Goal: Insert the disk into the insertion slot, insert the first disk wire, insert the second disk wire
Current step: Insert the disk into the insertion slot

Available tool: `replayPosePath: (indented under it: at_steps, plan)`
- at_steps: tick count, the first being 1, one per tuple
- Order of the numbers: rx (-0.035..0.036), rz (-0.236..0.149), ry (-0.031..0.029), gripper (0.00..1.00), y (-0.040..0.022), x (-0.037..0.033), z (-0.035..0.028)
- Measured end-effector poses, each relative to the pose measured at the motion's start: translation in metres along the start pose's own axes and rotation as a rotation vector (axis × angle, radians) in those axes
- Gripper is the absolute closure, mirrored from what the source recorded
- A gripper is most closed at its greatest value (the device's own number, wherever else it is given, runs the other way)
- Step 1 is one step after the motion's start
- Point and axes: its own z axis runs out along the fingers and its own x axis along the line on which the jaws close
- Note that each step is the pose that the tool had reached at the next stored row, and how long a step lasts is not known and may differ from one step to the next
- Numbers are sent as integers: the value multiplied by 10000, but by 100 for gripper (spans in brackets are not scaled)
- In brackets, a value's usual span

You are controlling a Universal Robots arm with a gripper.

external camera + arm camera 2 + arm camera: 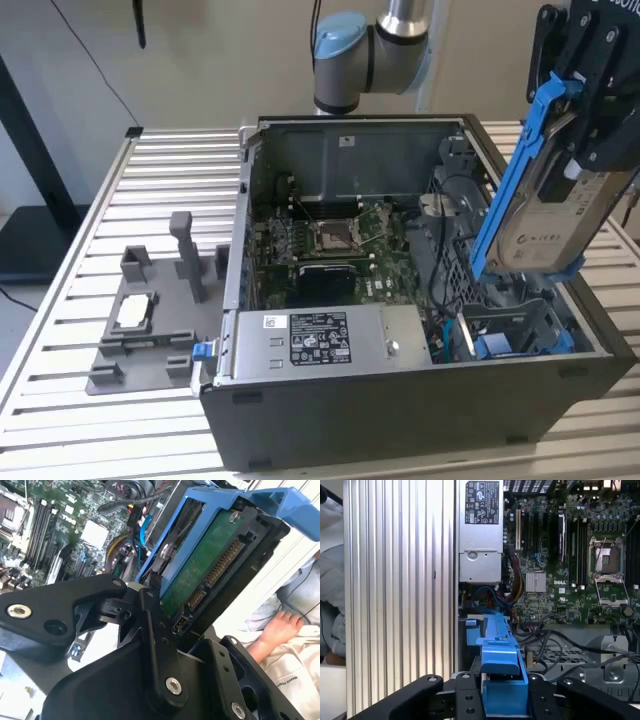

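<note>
The pincer (pixel 575 140) sits at the top of the exterior view's right, its upper body cut off by the frame edge, and its lower part is masked by what it carries. It is clamped on the disk (pixel 545 225), a silver-grey drive in a bright blue carrier. In the first wrist view the black fingers (pixel 465 700) flank the carrier's blue edge (pixel 500 665) on both sides. In the second wrist view the disk's green circuit-board face and connector row (pixel 200 565) rise straight out of the pincer (pixel 185 625). The exact contact of the pads is hidden behind the carrier. The disk hangs steeply tilted, almost on end, over the corner of the open computer case (pixel 400 420) at the exterior view's right. Its lower end is above the blue-lined bay (pixel 510 340) and looks clear of it, though the disk itself covers part of that bay. Dark and blue cables (pixel 445 250) tangle beside the bay (which of them belong to the disk cannot be told). The power-supply box (pixel 320 340) lies along the case's near wall, with the motherboard (pixel 330 240) behind it. A grey fixture (pixel 150 320) stands on the slatted surface (pixel 60 400) right beside the case. A person's hand (pixel 280 627) rests at the edge of the second wrist view, partly cut off.
</note>
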Motion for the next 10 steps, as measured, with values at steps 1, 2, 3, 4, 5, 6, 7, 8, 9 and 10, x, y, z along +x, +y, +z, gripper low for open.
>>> replayPosePath:
  at_steps: [1,2,3,4,5,6,7,8,9,10]
  plan:
    - [3,2,51,67,0,0,10]
    - [7,3,102,67,-1,0,19]
    - [15,5,144,67,-1,0,27]
    - [31,7,170,67,-1,0,36]
    - [61,10,185,67,-1,0,46]
    - [97,11,200,67,-2,-1,56]
    - [122,11,219,67,-3,-1,66]
    - [144,12,236,67,-3,-1,77]
    - [170,14,239,67,-3,-2,91]
    - [186,14,238,67,-5,-2,104]
